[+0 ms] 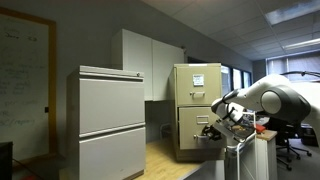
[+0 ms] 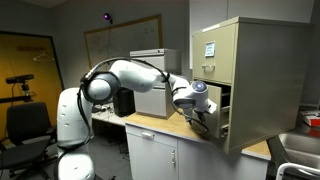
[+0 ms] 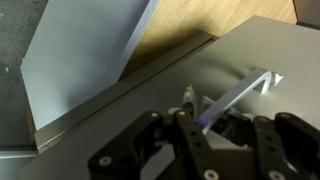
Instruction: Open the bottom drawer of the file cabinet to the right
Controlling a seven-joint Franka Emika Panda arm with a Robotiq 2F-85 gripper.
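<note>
Counter [image 1: 162,158]: two file cabinets [image 1: 197,92], one gripper [image 1: 211,133]

In an exterior view the white arm [image 2: 120,75] rises from its base, bends at a raised elbow and reaches out sideways. The wrist [image 2: 190,97] is turned downward, with the dark gripper [image 2: 205,120] hanging low beneath it. In the wrist view the gripper [image 3: 205,125] fills the lower edge, and whether its jaws are closed on the drawer handle cannot be told.
</note>
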